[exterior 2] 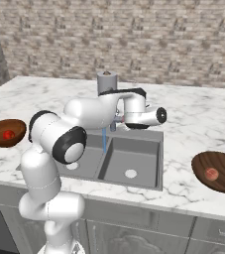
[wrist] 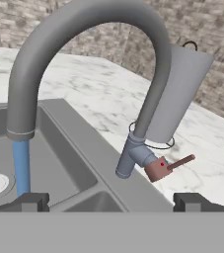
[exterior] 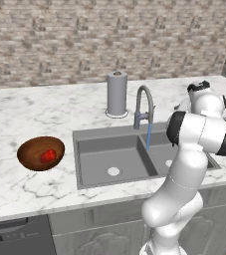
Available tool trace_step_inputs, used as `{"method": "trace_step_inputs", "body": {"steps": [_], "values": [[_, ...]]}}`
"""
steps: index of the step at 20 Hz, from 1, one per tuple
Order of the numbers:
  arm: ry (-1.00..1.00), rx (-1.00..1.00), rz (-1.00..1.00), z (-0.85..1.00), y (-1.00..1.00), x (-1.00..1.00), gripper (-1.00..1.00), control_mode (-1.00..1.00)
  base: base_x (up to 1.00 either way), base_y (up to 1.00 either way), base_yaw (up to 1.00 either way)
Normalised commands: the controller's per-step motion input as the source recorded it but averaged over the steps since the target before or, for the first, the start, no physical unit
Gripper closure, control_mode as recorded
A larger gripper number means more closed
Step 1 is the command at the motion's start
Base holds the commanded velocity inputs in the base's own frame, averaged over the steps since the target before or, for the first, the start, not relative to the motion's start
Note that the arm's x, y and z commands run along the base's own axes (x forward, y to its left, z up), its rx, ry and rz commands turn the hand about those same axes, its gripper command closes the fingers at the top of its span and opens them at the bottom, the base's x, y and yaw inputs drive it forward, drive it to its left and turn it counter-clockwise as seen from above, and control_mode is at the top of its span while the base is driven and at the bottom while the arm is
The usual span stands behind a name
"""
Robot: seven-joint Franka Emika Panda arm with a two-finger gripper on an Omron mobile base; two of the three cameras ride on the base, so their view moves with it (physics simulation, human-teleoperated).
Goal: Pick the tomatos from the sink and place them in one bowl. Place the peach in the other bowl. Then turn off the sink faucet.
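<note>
The gripper (wrist: 111, 201) stands wide open and holds nothing; its two dark tips rise at the bottom of the hand view, well apart, and between them the sink faucet (wrist: 84, 59) is framed. I think the hand is brought here, close to the base of the faucet, because the fruit part of the task looks done: a red tomato (exterior: 48, 156) lies in the bowl on the left (exterior: 41, 152) and the peach (exterior 2: 212, 173) lies in the bowl on the right (exterior 2: 218, 171), while both basins of the sink (exterior: 134, 159) show only their white drains. Whether a second tomato sits in the left bowl I cannot tell. The water (wrist: 20, 165) runs in a blue stream from the spout, so the last step remains. The small side lever (wrist: 170, 165) points out to the right over the open counter, a little above the right tip, and the open jaws seem prepared to push or enclose it.
</note>
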Motion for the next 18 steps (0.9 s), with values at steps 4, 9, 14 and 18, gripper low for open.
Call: {"method": "trace_step_inputs", "body": {"steps": [4, 9, 14, 18], "values": [[-0.04, 0.03, 0.00, -0.14, -0.01, 0.29, -1.00, -1.00, 0.00, 0.00, 0.00], [-0.03, 0.04, 0.00, -0.10, -0.01, 0.40, -1.00, -1.00, 0.00, 0.00, 0.00], [-0.02, 0.05, 0.00, -0.08, -0.03, 0.47, -1.00, -1.00, 0.00, 0.00, 0.00], [-0.01, 0.05, 0.00, -0.11, -0.18, 0.39, -1.00, -1.00, 0.00, 0.00, 0.00]]}}
